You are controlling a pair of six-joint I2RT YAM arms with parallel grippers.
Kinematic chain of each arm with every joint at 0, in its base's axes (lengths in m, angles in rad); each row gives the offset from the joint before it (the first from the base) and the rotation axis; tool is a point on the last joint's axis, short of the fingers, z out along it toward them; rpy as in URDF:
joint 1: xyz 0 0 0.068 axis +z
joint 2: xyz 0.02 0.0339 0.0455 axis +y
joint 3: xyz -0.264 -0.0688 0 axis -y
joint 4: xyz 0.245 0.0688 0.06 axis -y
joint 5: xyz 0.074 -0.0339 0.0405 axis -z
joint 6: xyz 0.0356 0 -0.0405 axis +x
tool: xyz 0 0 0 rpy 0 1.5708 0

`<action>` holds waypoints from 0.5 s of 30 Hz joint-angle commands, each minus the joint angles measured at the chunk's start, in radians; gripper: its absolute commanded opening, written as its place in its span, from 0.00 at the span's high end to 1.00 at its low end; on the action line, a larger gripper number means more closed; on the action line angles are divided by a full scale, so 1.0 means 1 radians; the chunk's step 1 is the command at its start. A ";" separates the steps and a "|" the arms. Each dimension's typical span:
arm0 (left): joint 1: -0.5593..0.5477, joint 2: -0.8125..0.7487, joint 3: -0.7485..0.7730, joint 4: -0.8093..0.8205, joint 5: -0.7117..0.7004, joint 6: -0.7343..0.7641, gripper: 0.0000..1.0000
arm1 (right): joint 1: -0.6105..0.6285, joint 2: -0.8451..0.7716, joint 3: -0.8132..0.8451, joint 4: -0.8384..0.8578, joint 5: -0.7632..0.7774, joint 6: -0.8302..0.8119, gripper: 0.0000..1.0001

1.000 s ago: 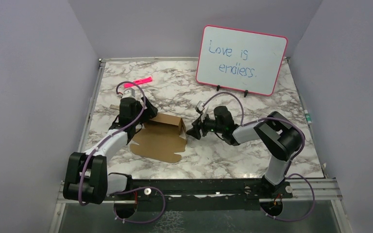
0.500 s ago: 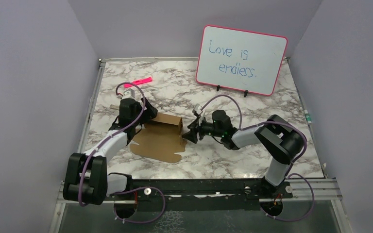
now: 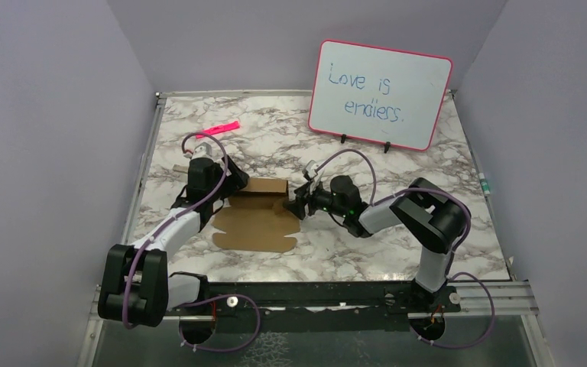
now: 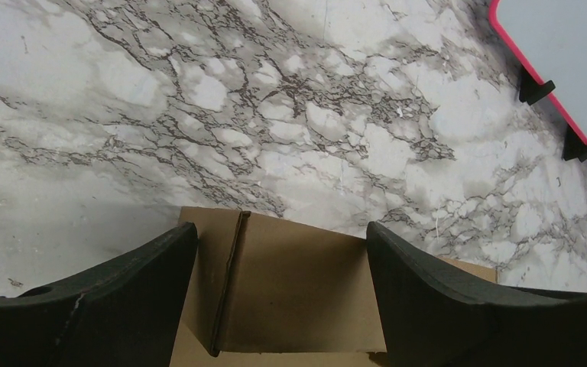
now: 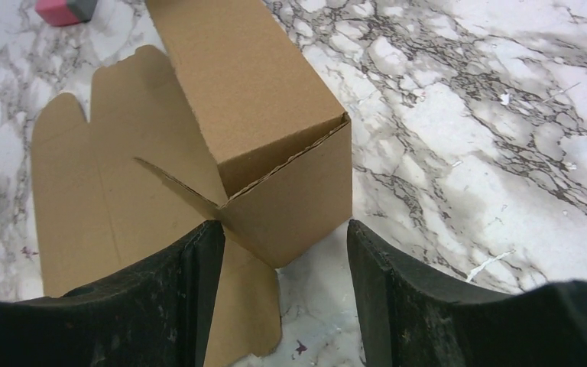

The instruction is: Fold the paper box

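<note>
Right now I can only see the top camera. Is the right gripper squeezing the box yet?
Observer: No. The right wrist view shows the right gripper open, with the near corner of the paper box between its fingers.
Operator: What about the left one?
Observer: The left gripper is open too, with a creased panel of the box between its fingers.
Operator: Is that corner all tucked in?
Observer: No, a pointed flap juts out beside it, untucked.

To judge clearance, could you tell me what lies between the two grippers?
The raised part of the paper box, between left gripper and right gripper, seen in the top view.
</note>
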 commanded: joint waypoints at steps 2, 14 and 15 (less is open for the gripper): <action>-0.022 -0.028 -0.018 -0.002 0.039 -0.002 0.19 | 0.008 0.057 0.042 0.090 0.078 -0.046 0.37; -0.057 -0.054 -0.025 -0.019 0.044 -0.004 0.19 | 0.008 0.091 0.053 0.158 0.146 -0.068 0.59; -0.059 -0.057 -0.025 -0.020 0.046 -0.006 0.19 | 0.008 0.086 0.049 0.158 0.159 -0.067 0.61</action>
